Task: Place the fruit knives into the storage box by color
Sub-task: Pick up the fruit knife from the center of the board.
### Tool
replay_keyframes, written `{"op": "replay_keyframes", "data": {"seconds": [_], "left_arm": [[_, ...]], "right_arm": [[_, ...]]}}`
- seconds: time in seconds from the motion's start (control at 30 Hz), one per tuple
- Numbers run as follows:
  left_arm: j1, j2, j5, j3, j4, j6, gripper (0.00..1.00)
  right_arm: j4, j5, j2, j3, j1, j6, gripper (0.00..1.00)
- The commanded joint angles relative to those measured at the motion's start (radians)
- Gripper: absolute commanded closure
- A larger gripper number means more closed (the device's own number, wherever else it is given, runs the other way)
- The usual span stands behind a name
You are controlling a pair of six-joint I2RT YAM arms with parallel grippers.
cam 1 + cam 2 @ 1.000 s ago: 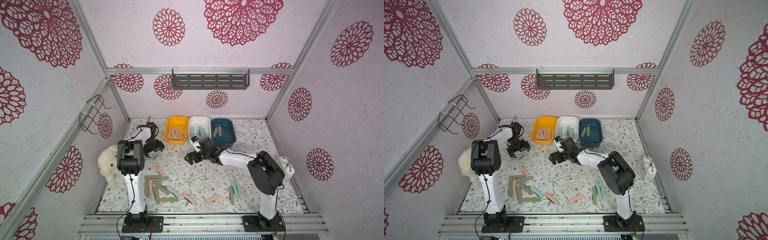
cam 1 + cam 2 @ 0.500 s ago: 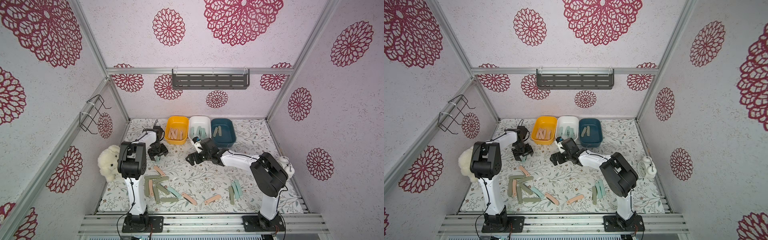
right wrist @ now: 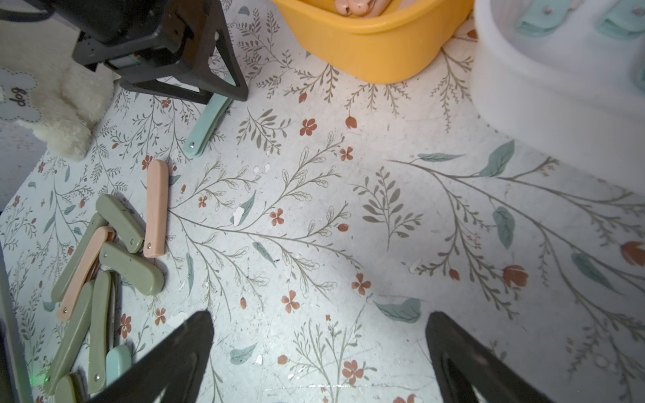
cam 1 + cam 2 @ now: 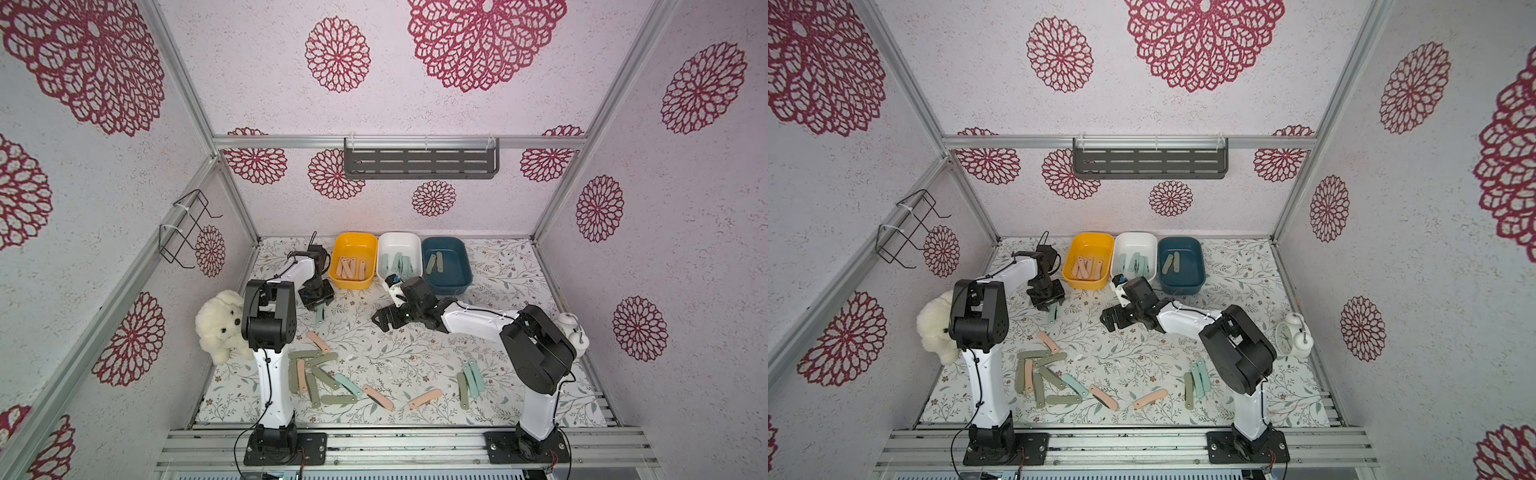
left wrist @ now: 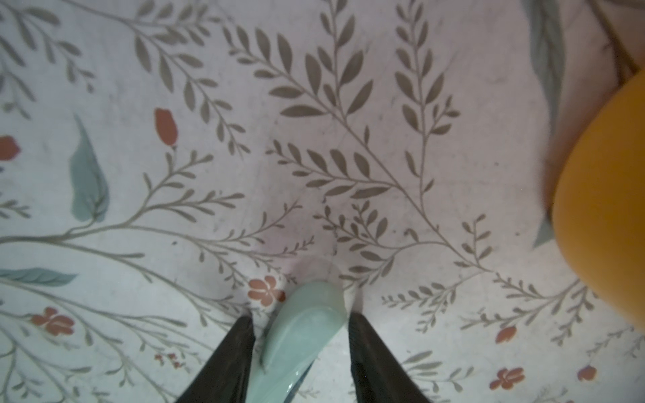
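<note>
Top views: nearest the arm bases, loose fruit knives [image 4: 338, 400], small flat plastic bars with rounded ends in olive grey-green, peach-pink and mint-teal, lie on the floral-printed worktop [image 4: 415, 349]. Most are heaped just beside the left arm's column, several of them overlapping. Two peach-pink bars lie near the middle, and three more bars [image 4: 471, 380] lie side by side close to the right arm.

Farther in, a white plush dog [image 4: 220, 322] sits beside the left arm. The left hand [image 4: 318, 306] points down over a single mint-teal knife [image 4: 319, 319], which lies outside the boxes and near the yellow one. In the left wrist view its black fingers [image 5: 230, 352] stand on either side of this knife's rounded end [image 5: 303, 331], partly closed. Whether they press on it cannot be told. The right wrist view shows the same knife [image 3: 206, 122] slanting out from under the left hand, its riveted end on the worktop.

The right hand [image 4: 382, 322] hovers low over bare worktop near the middle. In the right wrist view its fingers [image 3: 188, 349] are spread wide with nothing between them.

Farthest back, three plastic storage boxes stand in a row, close side by side:
- the yellow box [image 4: 351, 284] holds peach-pink knives [image 4: 351, 266];
- the white box [image 4: 399, 235] holds mint-teal knives [image 4: 397, 262];
- the dark blue box [image 4: 449, 285] holds olive grey-green knives [image 4: 435, 261].
</note>
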Motion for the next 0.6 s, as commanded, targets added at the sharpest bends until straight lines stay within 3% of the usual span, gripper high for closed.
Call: {"op": "replay_keyframes", "data": {"seconds": [0.0, 0.33, 0.57], "left_arm": [[0.003, 0.041, -0.039, 0.007, -0.013, 0.029, 0.52], [-0.009, -0.054, -0.056, -0.137, 0.014, 0.03, 0.72], [-0.014, -0.068, -0.045, -0.145, 0.015, 0.028, 0.75]], "right_arm": [[0.011, 0.004, -0.043, 0.014, -0.003, 0.013, 0.01], [0.001, 0.007, -0.044, 0.021, -0.004, 0.02, 0.01], [-0.009, 0.016, -0.052, 0.021, -0.002, 0.021, 0.01]]}}
